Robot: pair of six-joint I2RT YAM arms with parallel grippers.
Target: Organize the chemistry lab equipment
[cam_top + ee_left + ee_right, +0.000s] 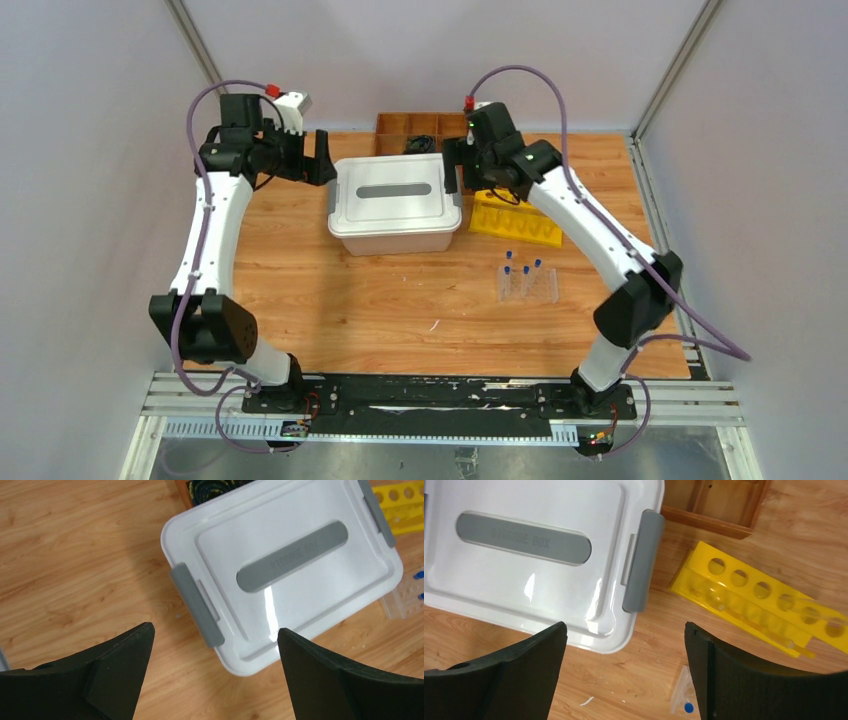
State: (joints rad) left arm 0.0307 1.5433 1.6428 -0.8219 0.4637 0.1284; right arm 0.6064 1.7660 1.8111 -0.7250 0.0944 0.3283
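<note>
The left gripper (214, 630) stands wide open with nothing between its black fingers (120, 665), and it hangs over the left end of a white storage box (300, 595), just above the grey latch (197, 605) on that side. The right gripper (625, 625) is also spread wide and holds nothing. It sits over the box's right end, near the other grey latch (644, 560). The box has its lid on, with a grey handle strip (524, 537) along the middle, and it stands on the wooden table (300, 300) between the two arms.

To the right of the box lies a yellow test-tube rack (764, 605), tipped over at a slant, with what may be clear tubes resting in it. Nearer the arm bases, well apart from the box, a clear tube rack (527, 285) stands with a few blue-capped tubes (523, 268) upright in it. A small white scrap (434, 325) lies on the bare wood in front of the box. Behind the box, at the far edge, is a brown wooden compartment tray (420, 125)
</note>
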